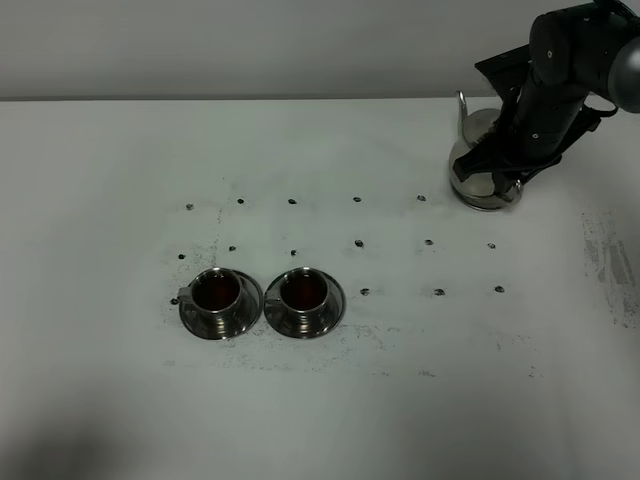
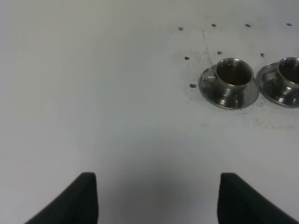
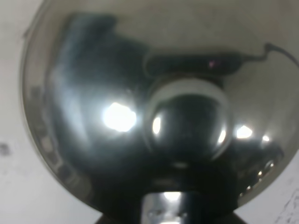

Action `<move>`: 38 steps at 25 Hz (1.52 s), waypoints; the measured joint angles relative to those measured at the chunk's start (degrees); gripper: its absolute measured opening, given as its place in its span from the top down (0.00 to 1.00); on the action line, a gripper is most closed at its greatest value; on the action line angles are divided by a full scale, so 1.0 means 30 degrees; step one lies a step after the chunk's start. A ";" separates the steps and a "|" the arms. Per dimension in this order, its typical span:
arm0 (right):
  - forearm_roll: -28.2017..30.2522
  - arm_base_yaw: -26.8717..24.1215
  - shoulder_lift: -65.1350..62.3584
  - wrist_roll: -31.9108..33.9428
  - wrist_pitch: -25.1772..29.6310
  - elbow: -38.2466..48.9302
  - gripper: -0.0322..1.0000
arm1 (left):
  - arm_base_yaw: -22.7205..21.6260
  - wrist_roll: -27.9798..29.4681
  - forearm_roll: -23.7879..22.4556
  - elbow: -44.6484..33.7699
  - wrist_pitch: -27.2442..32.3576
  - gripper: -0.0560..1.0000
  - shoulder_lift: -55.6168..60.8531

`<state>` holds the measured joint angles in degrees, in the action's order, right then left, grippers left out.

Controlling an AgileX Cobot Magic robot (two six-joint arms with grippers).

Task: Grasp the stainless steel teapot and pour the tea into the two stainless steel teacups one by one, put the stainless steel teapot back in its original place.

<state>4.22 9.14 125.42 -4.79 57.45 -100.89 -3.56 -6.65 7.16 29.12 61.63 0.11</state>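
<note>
Lower middle of the high view, the 2 stainless steel teacups (image 1: pixel 221 299) (image 1: pixel 304 297) sit side by side on saucers, dark reddish tea (image 1: pixel 217 291) in both. The left gripper (image 2: pixel 156 198) hangs spread over bare table (image 1: pixel 120 400). Upper right, the right gripper (image 1: pixel 500 172) pinches the stainless steel teapot (image 1: pixel 478 185), held just above the table.

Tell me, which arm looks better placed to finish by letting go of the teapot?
The right. Its gripper is shut on the teapot at the table's far right, and both teacups already hold tea. The left gripper hangs open near the cups, far from the pot.
</note>
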 joint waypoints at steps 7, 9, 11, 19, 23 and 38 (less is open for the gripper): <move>0.0243 -0.0159 0.0445 0.0059 -0.0512 0.0000 0.80 | 0.0000 0.0000 0.0000 0.0000 0.0000 0.44 0.0000; 0.0271 -0.0222 0.0709 0.0059 -0.0512 0.0000 0.80 | 0.0000 0.0000 0.0000 0.0000 0.0000 0.44 0.0000; 0.0306 -0.0260 0.0867 0.0059 -0.0512 -0.0002 0.80 | 0.0000 0.0000 0.0000 0.0000 0.0000 0.44 0.0000; 0.0391 -0.0345 0.0906 0.0059 -0.0601 -0.0034 0.80 | 0.0000 0.0000 0.0000 0.0000 0.0000 0.44 0.0000; 0.0398 -0.0345 0.0906 -0.0170 -0.0617 -0.0034 0.80 | 0.0000 0.0000 0.0000 0.0000 0.0000 0.44 0.0000; 0.0403 -0.0345 -0.1623 -0.0799 -0.0093 -0.0040 0.51 | 0.0000 0.0000 0.0000 0.0000 0.0000 0.44 0.0000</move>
<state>5.43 8.10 120.55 -7.18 57.17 -101.01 -3.56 -6.65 7.16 29.12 61.63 0.11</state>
